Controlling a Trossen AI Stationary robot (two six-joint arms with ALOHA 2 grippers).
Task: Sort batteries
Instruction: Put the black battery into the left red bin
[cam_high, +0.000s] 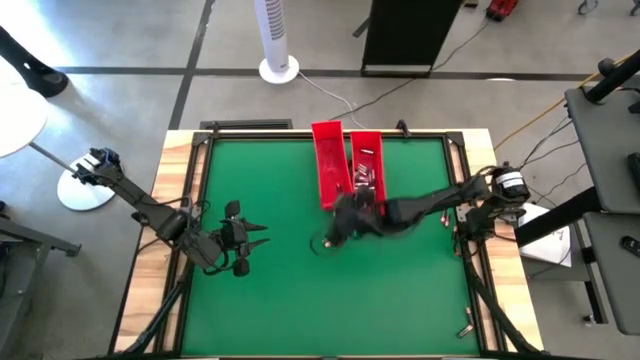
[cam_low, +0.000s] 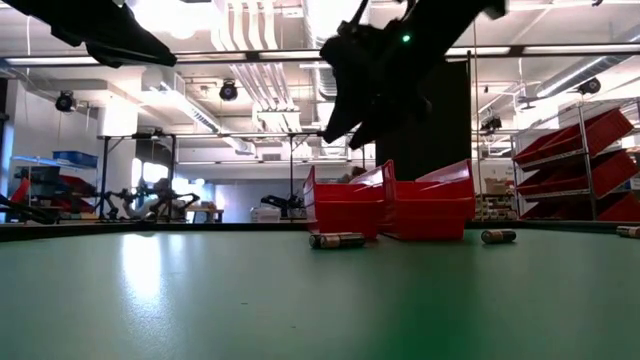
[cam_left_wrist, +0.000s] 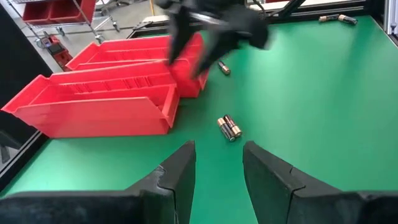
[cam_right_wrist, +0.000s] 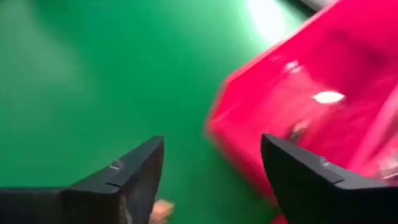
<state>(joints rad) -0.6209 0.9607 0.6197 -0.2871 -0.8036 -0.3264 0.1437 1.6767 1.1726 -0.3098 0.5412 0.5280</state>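
The green tabletop (cam_high: 290, 200) carries two long red trays (cam_high: 345, 165) side by side near its far edge. The right-hand one holds a heap of batteries (cam_high: 364, 172); the other holds a single battery near its near end.

Step in hand, as judged: a drop-off at the trays. The right tool (cam_right_wrist: 211, 180) hangs over the near end of the trays, above the rim of one tray. Its fingers are spread apart and nothing shows between them, which reads as a battery just let go or an approach for a new pick. That view is blurred.

A loose pair of batteries (cam_left_wrist: 229, 128) lies touching each other on the tabletop, just in front of the trays and near the right tool. Another single battery (cam_left_wrist: 223, 68) lies close beside the tray end, and more sit well apart at the table's edge (cam_left_wrist: 339, 18).

Next move likely calls for lowering the right tool onto the loose pair, fingers straddling one cell only.

The left tool (cam_left_wrist: 217, 165) waits raised at the left of the tabletop, fingers partly apart, empty, facing the pair.
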